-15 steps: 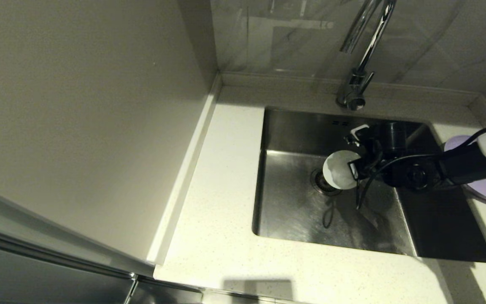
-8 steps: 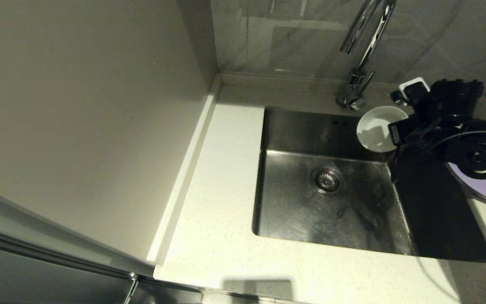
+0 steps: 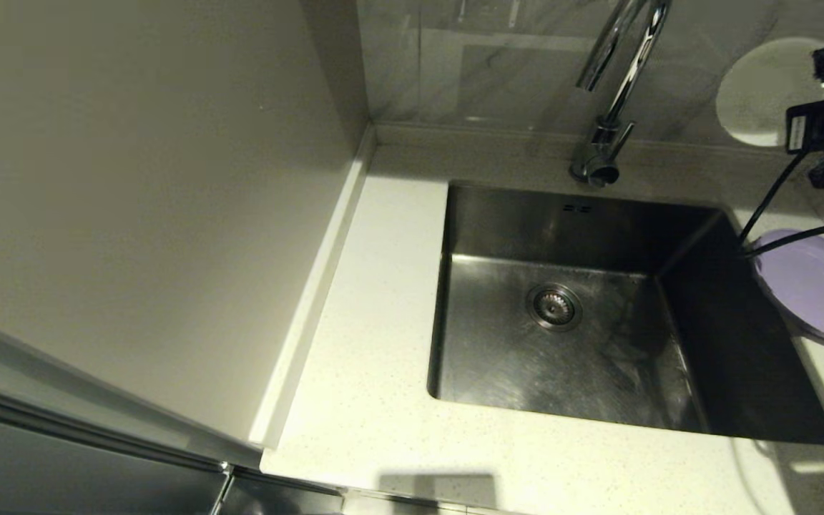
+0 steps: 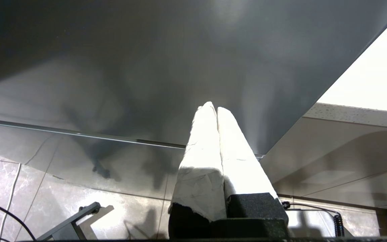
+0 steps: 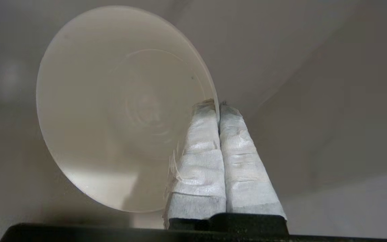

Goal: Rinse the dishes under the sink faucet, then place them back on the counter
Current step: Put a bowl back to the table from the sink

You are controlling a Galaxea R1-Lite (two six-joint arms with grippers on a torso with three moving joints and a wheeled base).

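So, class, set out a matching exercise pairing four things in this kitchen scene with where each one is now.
Things:
1. white bowl
2. lilac plate
3. strainer drain
4. faucet

Places:
A. middle of the sink floor
B. on the counter, right of the basin
C. rim pinched by the right gripper, held up by the wall
D. behind the basin's back edge

Pairs: 1-C, 2-B, 3-A, 4-D
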